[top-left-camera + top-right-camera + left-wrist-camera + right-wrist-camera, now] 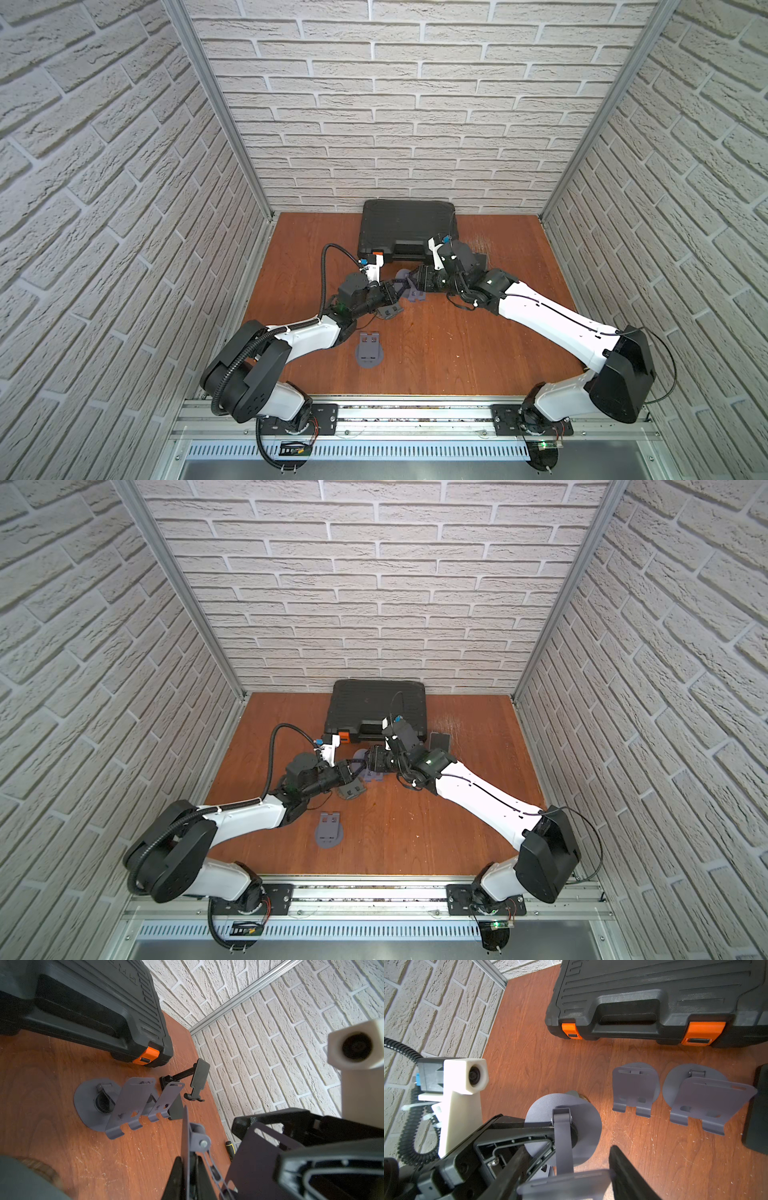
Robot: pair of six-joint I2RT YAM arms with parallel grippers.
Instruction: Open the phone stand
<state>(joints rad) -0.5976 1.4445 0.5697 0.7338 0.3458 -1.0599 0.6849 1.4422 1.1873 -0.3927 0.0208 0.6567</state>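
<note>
A grey phone stand is held above the table between both grippers. In the left wrist view its round base (184,1136) shows edge-on, and my left gripper (188,1178) is shut on it. A hinged arm (563,1140) runs from the base (583,1126) to the rest plate (566,1186). My right gripper (566,1184) is shut across that plate, one finger at each end. The plate stands swung away from the base. In both top views the grippers (392,289) (422,284) meet at mid-table and largely hide the stand.
Two more grey stands (635,1088) (704,1099) sit on the table just beyond, and a black stand (199,1078) to their right. A black toolbox (407,224) with orange latches is at the back. Two grey stands (369,349) (388,311) lie nearer the left arm. A screwdriver (229,1147) lies below.
</note>
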